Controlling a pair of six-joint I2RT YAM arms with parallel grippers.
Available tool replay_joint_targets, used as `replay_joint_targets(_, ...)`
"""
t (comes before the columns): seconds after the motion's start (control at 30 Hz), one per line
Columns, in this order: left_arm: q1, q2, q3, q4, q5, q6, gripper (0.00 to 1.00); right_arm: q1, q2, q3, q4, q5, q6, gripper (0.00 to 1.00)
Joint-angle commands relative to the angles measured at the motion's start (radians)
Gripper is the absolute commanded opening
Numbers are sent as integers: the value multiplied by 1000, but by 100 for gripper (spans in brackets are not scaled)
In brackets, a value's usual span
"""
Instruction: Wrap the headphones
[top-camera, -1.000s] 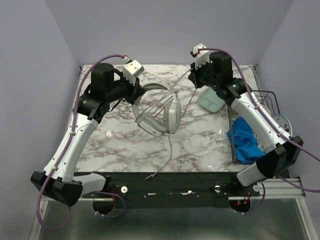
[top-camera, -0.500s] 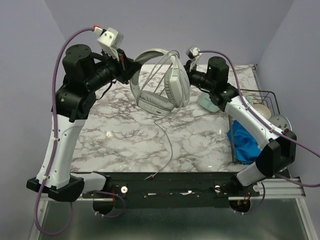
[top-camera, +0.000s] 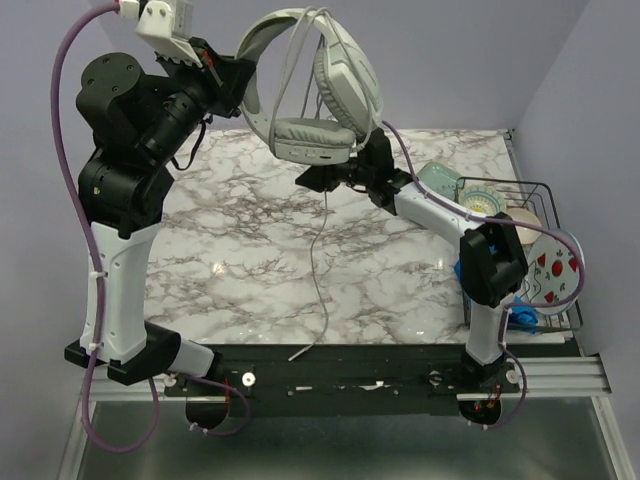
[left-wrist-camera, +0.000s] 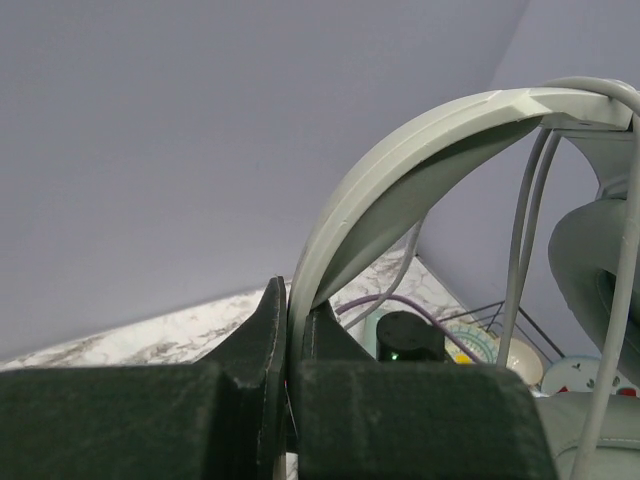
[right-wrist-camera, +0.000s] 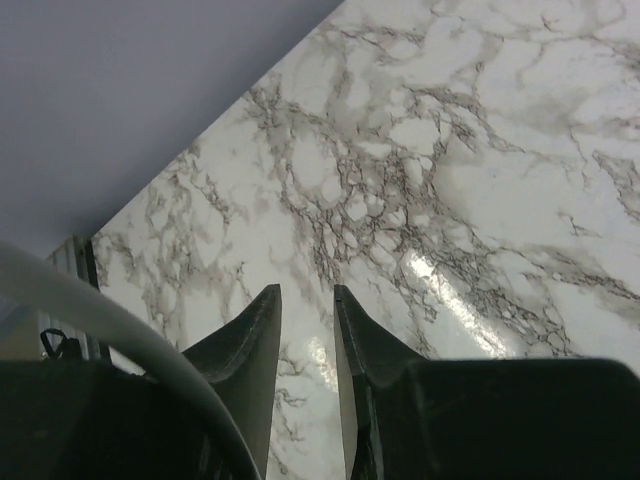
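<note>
Mid-wrap, I reckon: L tool (left-wrist-camera: 290, 325) is clamped on the headband (left-wrist-camera: 400, 150), holding the headphones (top-camera: 318, 95) high over the marble surface (top-camera: 250, 260). R tool (right-wrist-camera: 308, 345) sits under the lower earcup (top-camera: 310, 140), jaws a crack apart, nothing btwn. A few cable (top-camera: 320, 270) turns cross the band; the rest dangles to the near edge. Next: catch the slack w/ R, loop again.

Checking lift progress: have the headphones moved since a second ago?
Yes. The headphones rose from the marble table; the left gripper holds them before the back wall.
</note>
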Motion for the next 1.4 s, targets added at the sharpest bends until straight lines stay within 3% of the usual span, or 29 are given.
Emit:
replay_joint_targets(0.0,1,20,110,29,-123,-81,0,8,76,29,3,37,32,36)
replay_joint_targets(0.33,1,63,178,36,-264,-49,0,79,73,-75,-56,135,-33,34)
replay_joint_targets(0.47,6,78,153,69,-415,-19,0,125,68,-67,-207,218,-112,8)
replay_joint_targets(0.53,18,90,132,96,-465,15,0,166,68,-63,-283,267,-167,2)
replay_joint_targets(0.7,119,138,98,188,-563,58,0,246,45,-32,-436,368,-265,1)
replay_joint_targets(0.8,161,173,70,245,-587,75,0,301,53,67,-584,425,-357,1)
replay_joint_targets(1.0,164,233,-54,453,-750,283,0,477,59,213,-813,592,-543,1)
replay_joint_targets(1.13,166,265,-190,619,-834,484,0,577,10,253,-861,678,-587,1)
replay_joint_targets(1.37,169,268,-474,976,-851,794,0,585,-200,195,-879,695,-560,1)
